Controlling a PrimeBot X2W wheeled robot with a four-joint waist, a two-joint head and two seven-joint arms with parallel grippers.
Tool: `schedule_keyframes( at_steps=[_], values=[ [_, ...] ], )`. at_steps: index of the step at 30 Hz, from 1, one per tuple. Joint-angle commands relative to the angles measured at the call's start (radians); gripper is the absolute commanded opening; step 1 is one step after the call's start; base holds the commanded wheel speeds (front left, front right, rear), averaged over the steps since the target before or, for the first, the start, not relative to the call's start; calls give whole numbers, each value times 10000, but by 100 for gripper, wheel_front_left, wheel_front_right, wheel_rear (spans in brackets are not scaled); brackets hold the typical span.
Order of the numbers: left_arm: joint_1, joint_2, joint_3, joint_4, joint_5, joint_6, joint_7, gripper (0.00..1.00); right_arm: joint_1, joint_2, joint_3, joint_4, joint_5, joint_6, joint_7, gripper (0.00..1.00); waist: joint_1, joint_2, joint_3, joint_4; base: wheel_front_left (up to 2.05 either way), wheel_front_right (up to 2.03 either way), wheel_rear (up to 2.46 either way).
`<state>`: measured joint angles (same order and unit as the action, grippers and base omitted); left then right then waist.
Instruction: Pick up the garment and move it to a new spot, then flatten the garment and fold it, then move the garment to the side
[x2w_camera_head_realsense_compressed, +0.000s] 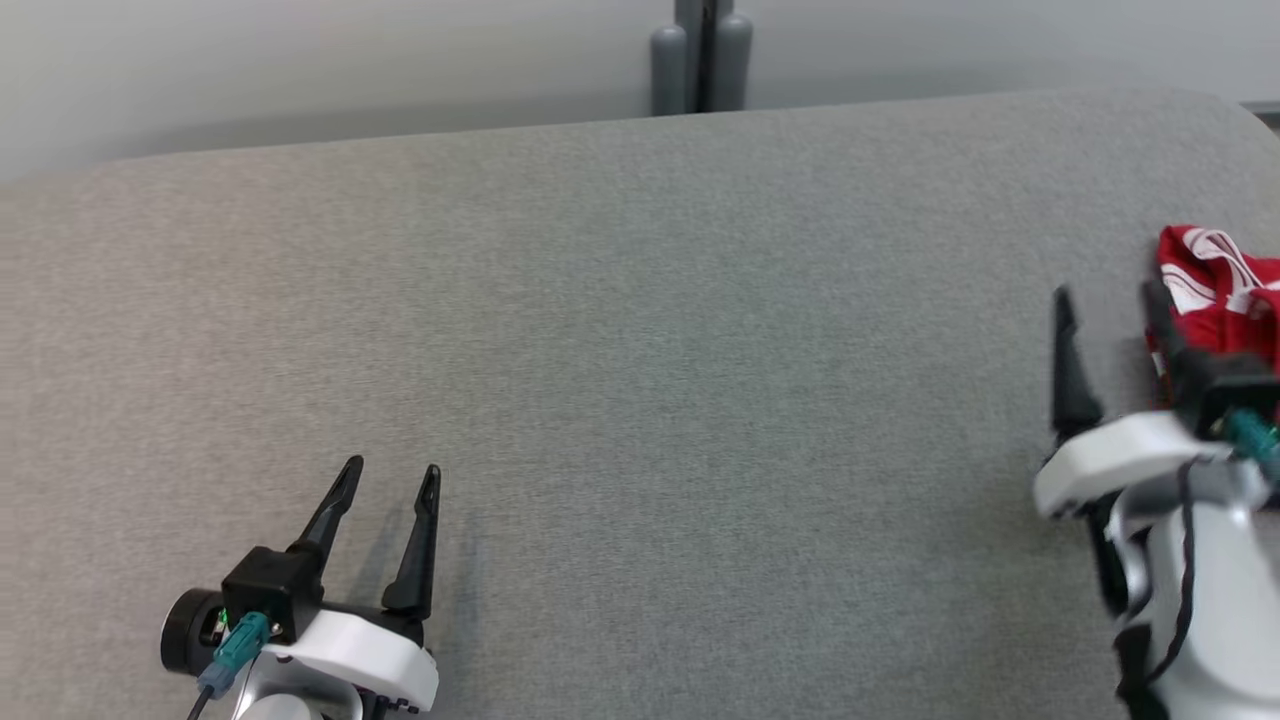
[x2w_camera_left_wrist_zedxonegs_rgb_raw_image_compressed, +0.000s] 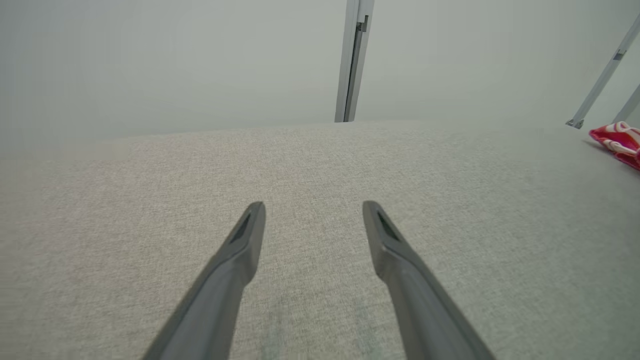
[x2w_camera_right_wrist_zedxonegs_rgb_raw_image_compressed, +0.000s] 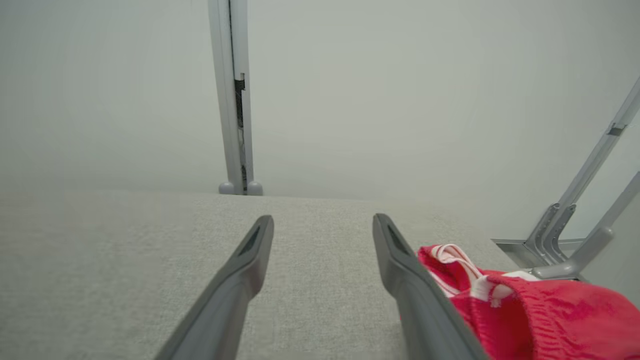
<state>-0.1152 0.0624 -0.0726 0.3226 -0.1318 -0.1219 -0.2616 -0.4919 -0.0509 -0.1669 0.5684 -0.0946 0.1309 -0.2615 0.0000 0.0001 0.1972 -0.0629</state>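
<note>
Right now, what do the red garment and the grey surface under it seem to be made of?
Garment: soft matte cloth, probably a light knit or sports fabric; it crumples loosely and puckers along a gathered band, with white stripes. Surface: matte woven upholstery-like textile; a fine flecked grey weave shows.

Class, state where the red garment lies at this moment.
In the head view the red garment lies bunched at the far right edge of the grey padded surface, just beside the open right gripper, not between its fingers.
</note>
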Motion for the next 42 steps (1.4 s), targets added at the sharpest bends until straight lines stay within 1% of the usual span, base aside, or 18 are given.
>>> schedule_keyframes(
  at_steps=[1, 4, 5, 9, 15, 21, 31, 34, 42],
  values=[
    [54, 36, 126, 62, 40, 78, -42, 100, 422, -30, 366, -296, 474, -3, -44, 100, 0, -1, -179, 222, 0, 0, 0],
    [156, -10, 207, 200, 71, 84, -42, 100, 1220, -50, 997, -653, 1163, -3, -44, 100, 0, -1, -372, 417, 0, 0, 0],
    [217, -16, 230, 242, 64, 79, -42, 100, 1411, -48, 1136, -737, 1236, -3, -46, 100, 0, -1, -440, 478, 0, 0, 0],
    [372, -49, 364, 323, 47, 196, -42, 100, 2157, -37, 1443, -994, 1657, -3, -47, 100, 0, -1, -740, 669, 0, 0, 0],
    [633, -77, 591, 464, 12, 419, -42, 100, 2986, -37, 1486, -1430, 2237, -3, -46, 100, 0, -1, -1156, 869, 0, 0, 0],
    [821, -91, 752, 480, -30, 526, -42, 100, 3496, -38, 1611, -1594, 2706, -2, -46, 100, 0, -1, -1561, 929, 0, 0, 0],
    [767, -96, 768, 551, -244, 535, -42, 100, 3701, -36, 1729, -1624, 2395, -2, -48, 100, 0, -1, -1683, 881, 0, 0, 0],
    [707, -95, 696, 592, -264, 424, -42, 100, 3731, -36, 1672, -1523, 2315, -2, -49, 100, 0, -1, -1679, 863, 0, 0, 0],
    [713, -93, 643, 679, -372, 462, -42, 100, 3732, -35, 1828, -1263, 2301, -2, -47, 100, 0, -1, -1681, 829, 0, 0, 0]
  ],
)
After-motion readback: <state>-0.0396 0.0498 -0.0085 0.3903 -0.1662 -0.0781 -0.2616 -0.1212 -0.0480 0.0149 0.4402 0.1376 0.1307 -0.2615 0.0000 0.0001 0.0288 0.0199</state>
